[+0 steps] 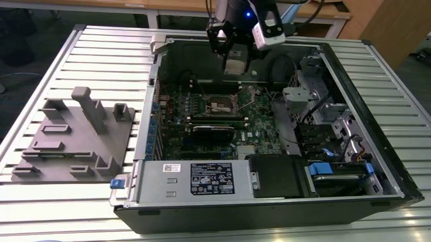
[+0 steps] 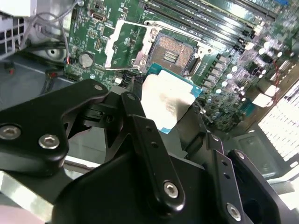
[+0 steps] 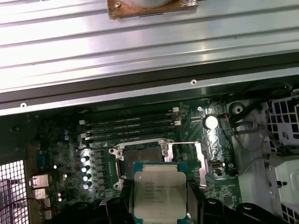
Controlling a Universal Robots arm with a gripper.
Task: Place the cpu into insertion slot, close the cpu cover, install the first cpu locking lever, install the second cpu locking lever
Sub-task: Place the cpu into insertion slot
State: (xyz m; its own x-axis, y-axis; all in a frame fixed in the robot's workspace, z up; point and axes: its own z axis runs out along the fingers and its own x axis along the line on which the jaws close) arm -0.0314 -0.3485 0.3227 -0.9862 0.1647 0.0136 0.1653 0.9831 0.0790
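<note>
GRIP | the claw (image 2: 164, 116) holds the cpu (image 3: 159, 196) by opposite edges, clear of the insertion slot (image 2: 174, 52) | we judge it light, stiff, fragile — edge hold only

Bright room light; glare whitens the cpu (image 2: 166, 100), the case (image 1: 192, 60) lies shadowed.

Glossy black jointed tool (image 2: 163, 109) with silver screws (image 2: 169, 188).

exterior view: high, overlooking whole case (image 1: 256, 214) | both wrist views: close above shared insertion slot (image 2: 175, 53) (image 3: 140, 154)
</note>
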